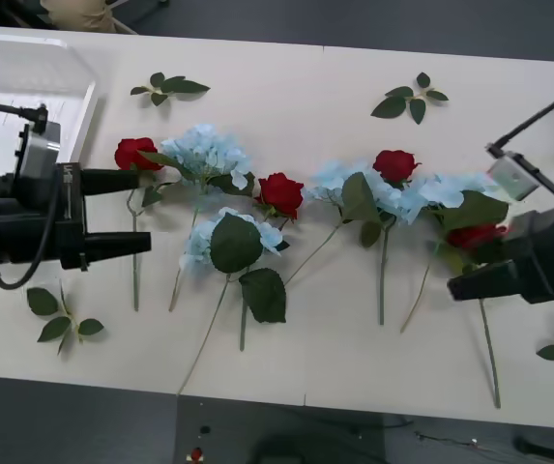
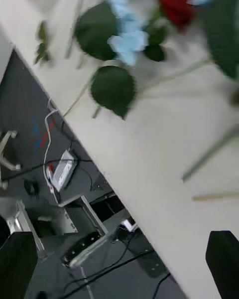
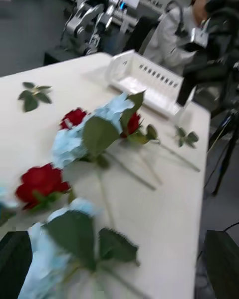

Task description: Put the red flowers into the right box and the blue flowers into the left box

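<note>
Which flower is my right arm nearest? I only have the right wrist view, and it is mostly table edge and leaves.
Observer: In the front view the right gripper hangs at the table's right end, right beside the rightmost red rose.
Operator: And the left arm?
Observer: The left gripper is at the table's left end. Its jaws are open, and seen from above they both lie across the stem of the leftmost red rose.
Operator: Is a box in sight?
Observer: Yes, the left box sits at the table's far left corner. There are no flowers in the part that shows.
</note>
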You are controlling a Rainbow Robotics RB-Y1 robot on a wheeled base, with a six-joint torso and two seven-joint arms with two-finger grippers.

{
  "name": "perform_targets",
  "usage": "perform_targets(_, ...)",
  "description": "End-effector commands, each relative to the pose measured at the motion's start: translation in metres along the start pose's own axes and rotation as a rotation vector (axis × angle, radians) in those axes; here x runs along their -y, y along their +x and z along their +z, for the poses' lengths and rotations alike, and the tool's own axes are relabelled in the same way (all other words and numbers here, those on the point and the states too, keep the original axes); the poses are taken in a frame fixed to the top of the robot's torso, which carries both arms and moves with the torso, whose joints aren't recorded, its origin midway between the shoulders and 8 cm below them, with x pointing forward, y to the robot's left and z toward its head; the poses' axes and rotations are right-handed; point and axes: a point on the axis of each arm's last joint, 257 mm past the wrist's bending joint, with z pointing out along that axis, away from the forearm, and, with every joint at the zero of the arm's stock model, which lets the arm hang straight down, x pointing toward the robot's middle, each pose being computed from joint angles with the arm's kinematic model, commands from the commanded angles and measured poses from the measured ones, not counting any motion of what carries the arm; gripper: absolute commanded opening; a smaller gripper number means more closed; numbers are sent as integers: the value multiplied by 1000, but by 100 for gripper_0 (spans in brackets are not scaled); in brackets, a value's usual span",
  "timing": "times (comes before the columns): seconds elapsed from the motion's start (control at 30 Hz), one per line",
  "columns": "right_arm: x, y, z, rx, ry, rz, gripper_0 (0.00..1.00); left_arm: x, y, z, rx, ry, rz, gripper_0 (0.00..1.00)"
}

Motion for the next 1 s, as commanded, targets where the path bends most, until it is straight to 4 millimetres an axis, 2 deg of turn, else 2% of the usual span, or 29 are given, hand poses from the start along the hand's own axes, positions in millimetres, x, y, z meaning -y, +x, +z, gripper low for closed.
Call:
perform_targets(0.03, 41, 27, -25, -13, 167, 191, 100, -28, 3, -18, -102, -93, -33, 100)
perform_targets(0.17, 88, 42, -44, 17, 345, 340, 100, -61, 30, -35, -219, -216, -116, 100)
perform_targets(0.37, 139, 50, -53, 76, 479, 516, 100, -99, 60, -49, -280, -323, -267, 100)
perform_targets(0.63, 180, 56, -28, 104, 484, 618, 100, -132, 85, -41, -334, -391, -440, 100)
perform_targets(0.8, 202, 61, -17, 88, 542, 616, 100, -154, 107, -36, -420, -447, -460, 100)
perform_targets(1.0, 217, 71, 2, 83, 570, 622, 100, -165, 131, -31, -506, -482, -505, 100)
